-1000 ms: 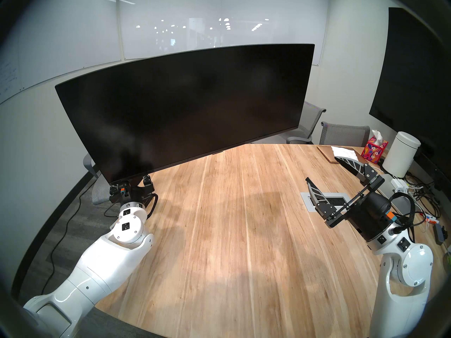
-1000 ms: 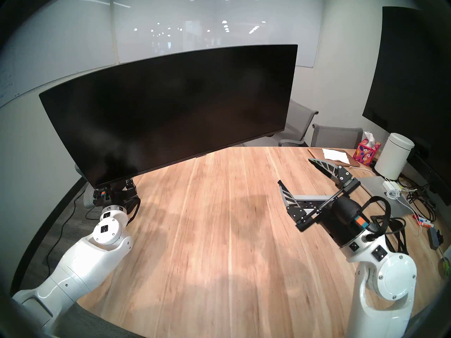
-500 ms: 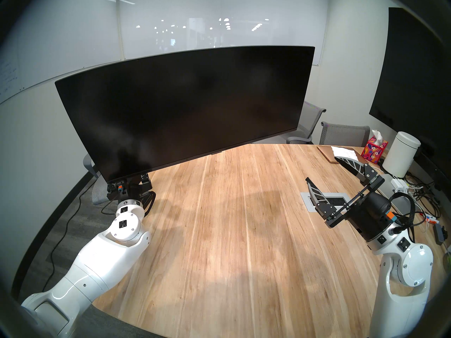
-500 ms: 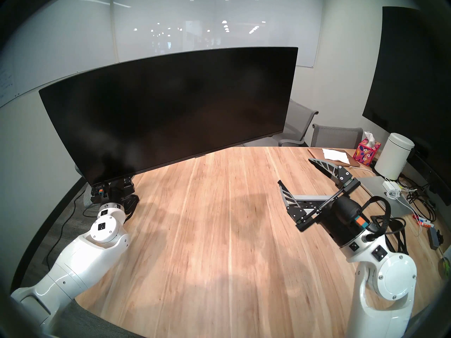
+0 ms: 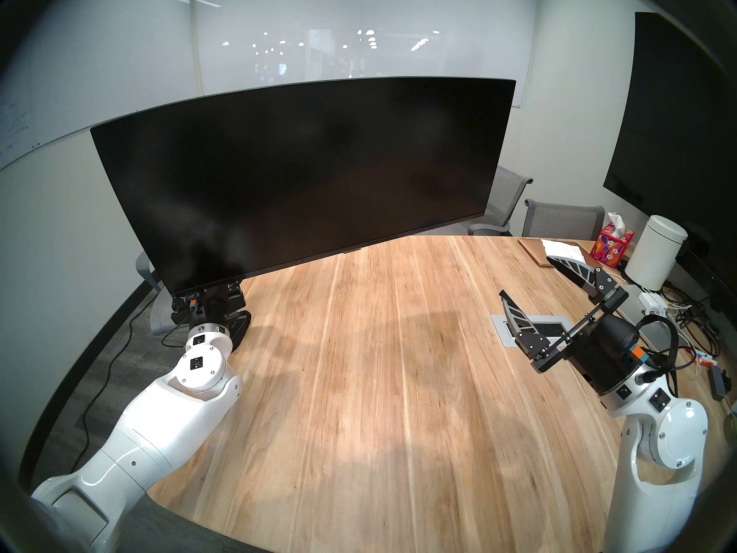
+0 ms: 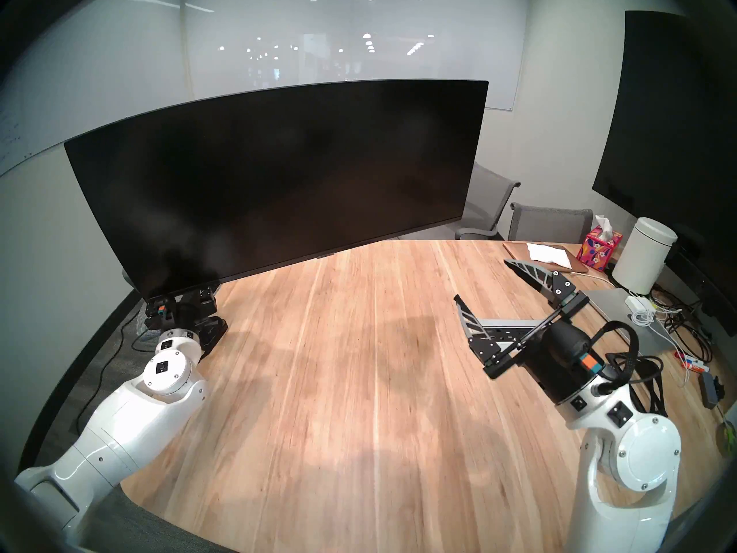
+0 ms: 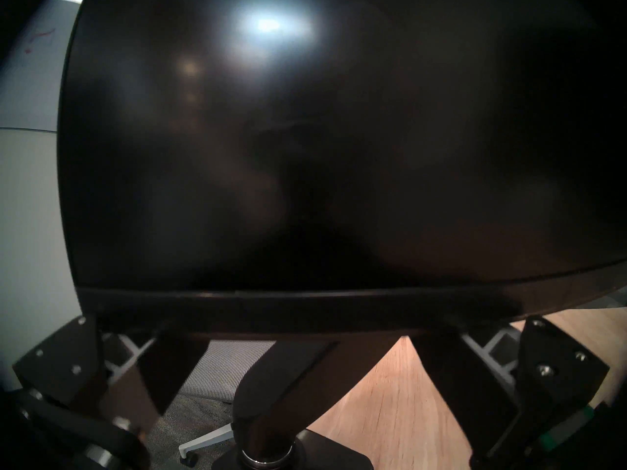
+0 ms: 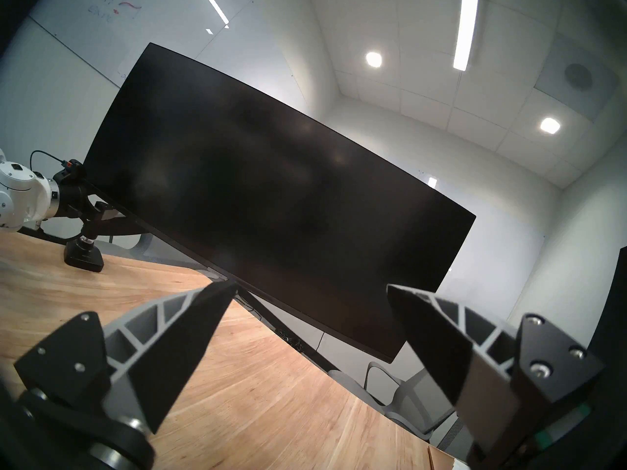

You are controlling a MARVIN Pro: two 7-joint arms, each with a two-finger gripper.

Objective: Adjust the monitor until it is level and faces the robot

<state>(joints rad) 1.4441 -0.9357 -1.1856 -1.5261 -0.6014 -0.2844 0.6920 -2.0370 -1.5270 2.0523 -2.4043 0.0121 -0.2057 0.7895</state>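
Monitor point(image 5: 307, 173) over table point(image 5: 399, 360) far-left edge, left end lower, not level I judge | left gripper point(image 5: 207, 297) under its lower-left corner, fingers splayed, grip unclear | right gripper point(image 5: 550, 293) wide open, empty, near right edge | levelling and turning remain

Office meeting room: whiteboard wall point(image 5: 359, 37), mesh chairs point(image 5: 564, 219) beyond the right gripper point(image 5: 546, 285), wooden conference table point(image 5: 399, 380).
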